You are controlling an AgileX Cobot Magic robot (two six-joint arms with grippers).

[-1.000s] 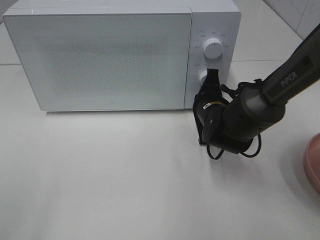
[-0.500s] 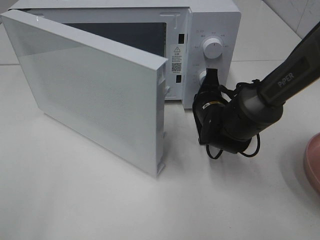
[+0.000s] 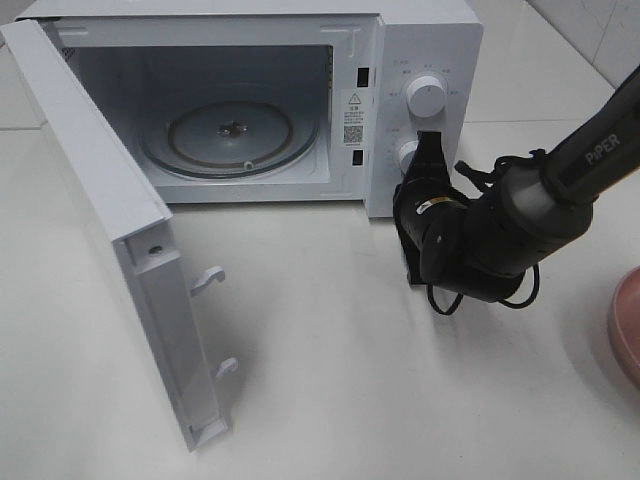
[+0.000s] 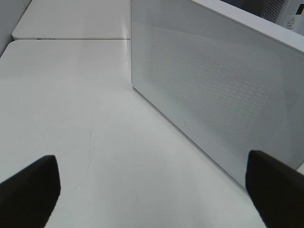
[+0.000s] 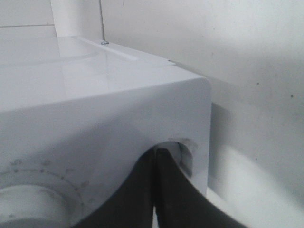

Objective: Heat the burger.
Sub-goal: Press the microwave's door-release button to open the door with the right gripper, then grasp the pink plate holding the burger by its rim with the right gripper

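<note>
Exterior high view: the burger is out of sight in every view, and the microwave (image 3: 428,40) stands open.

Its cavity holds a glass turntable (image 3: 230,135). At the right edge of the table (image 3: 400,400) shows the rim of a pink plate (image 3: 628,325). The right gripper (image 3: 428,143), fingers pressed together on nothing, has its tip against the control panel by the lower knob (image 3: 405,153), below the upper knob (image 3: 427,97). The left gripper (image 4: 152,194), fingers spread wide and holding nothing, faces the outer side of the door (image 3: 100,230). A second ago that door was shut, and half a second ago half swung; now it stands wide to the left. The right arm reads "PiPER" (image 3: 598,150). A warning label (image 3: 352,100) and a code sticker (image 3: 351,131) on the door frame are too small to read.
</note>
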